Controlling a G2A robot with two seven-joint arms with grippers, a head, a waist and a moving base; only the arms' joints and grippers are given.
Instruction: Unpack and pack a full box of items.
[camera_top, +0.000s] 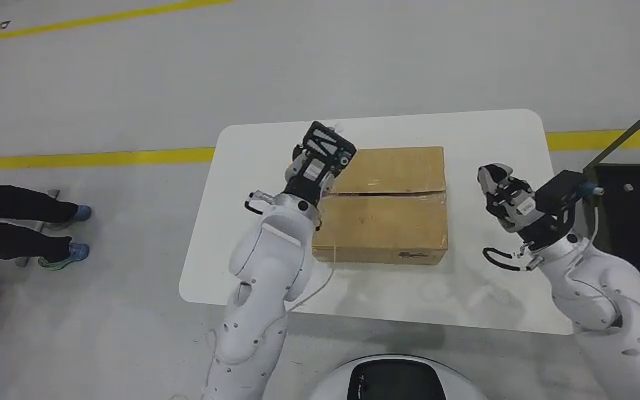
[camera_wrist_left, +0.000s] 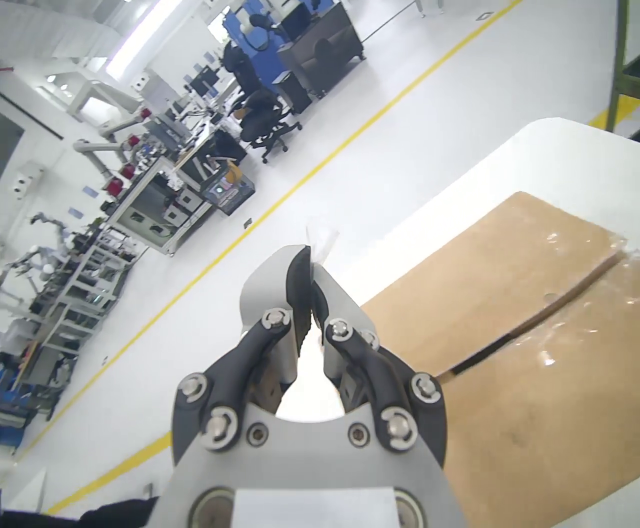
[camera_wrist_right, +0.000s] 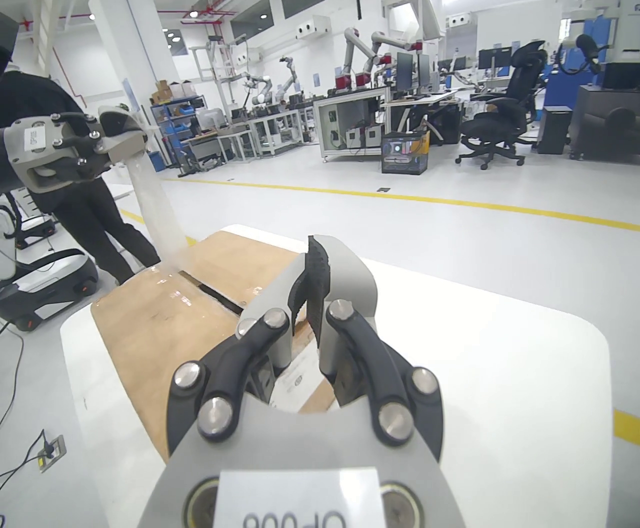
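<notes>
A white table (camera_top: 400, 287) stands on a grey floor (camera_top: 300, 60) crossed by a yellow line (camera_top: 110, 157) (office chairs (camera_wrist_right: 502, 120) beyond).

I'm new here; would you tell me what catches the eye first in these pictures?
A brown cardboard box sits mid-way on the white table. The left tool, raised over one end of it, pinches a strip of clear tape that runs down to the box's top seam. The right tool hangs shut beside the opposite end.

bright, even overhead light | glare on box tape (camera_wrist_left: 547, 357) | wrist-view edges bowed
</notes>
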